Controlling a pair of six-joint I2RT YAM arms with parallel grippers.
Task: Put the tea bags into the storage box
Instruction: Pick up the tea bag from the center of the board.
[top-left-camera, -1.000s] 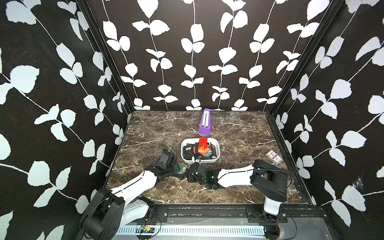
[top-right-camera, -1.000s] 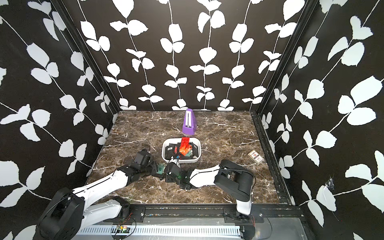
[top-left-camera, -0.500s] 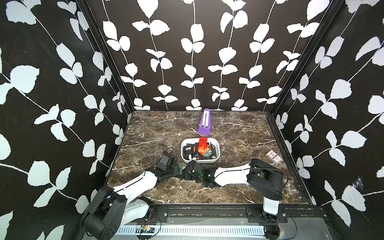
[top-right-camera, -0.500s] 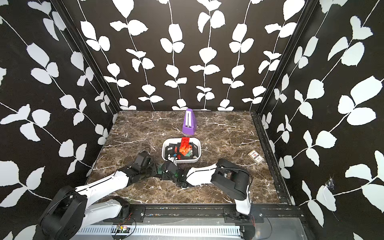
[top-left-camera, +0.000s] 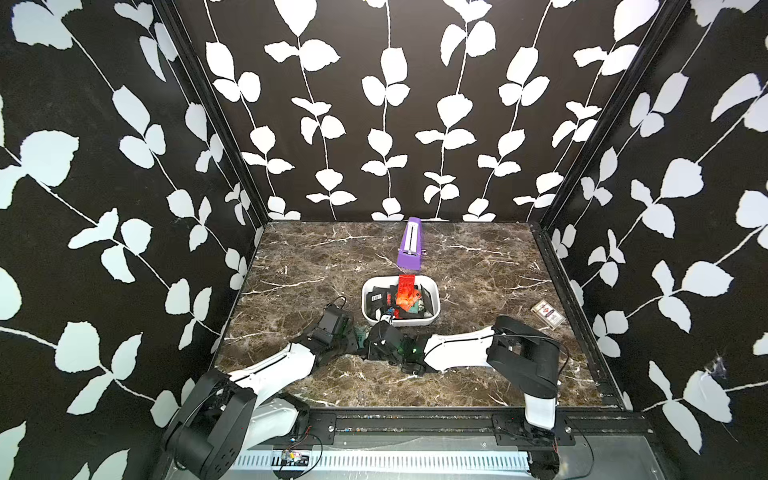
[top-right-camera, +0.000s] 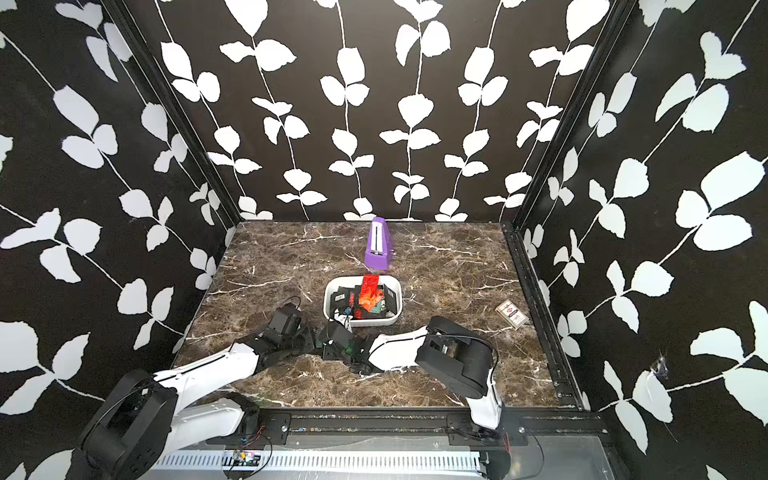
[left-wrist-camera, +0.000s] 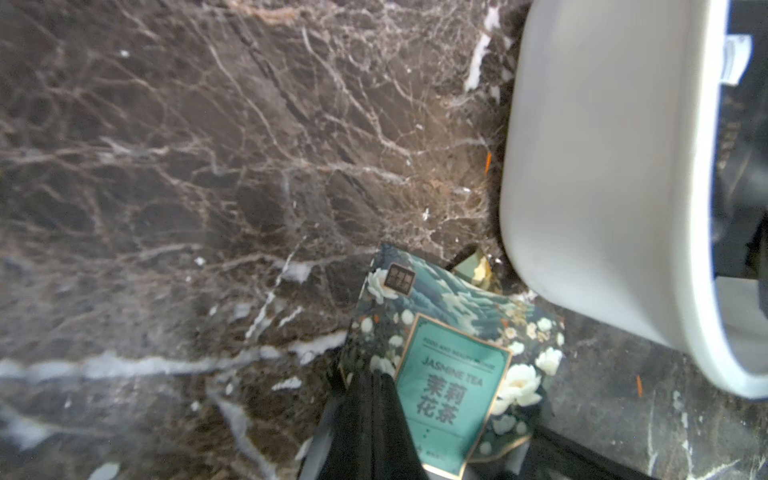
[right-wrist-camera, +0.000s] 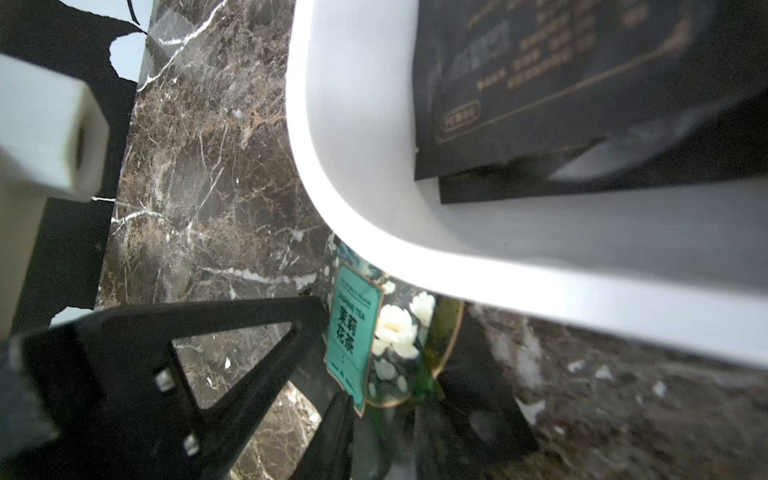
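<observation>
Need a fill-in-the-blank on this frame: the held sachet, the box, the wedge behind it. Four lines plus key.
1. The sachet in the left pincer is labelled ____ tea.
2. The left pincer is ____ on that sachet.
3. That sachet is ____ the white storage box, close to its wall.
4. The wedge behind the box is coloured ____.

Missing words: jasmine; shut; outside; purple.
</observation>
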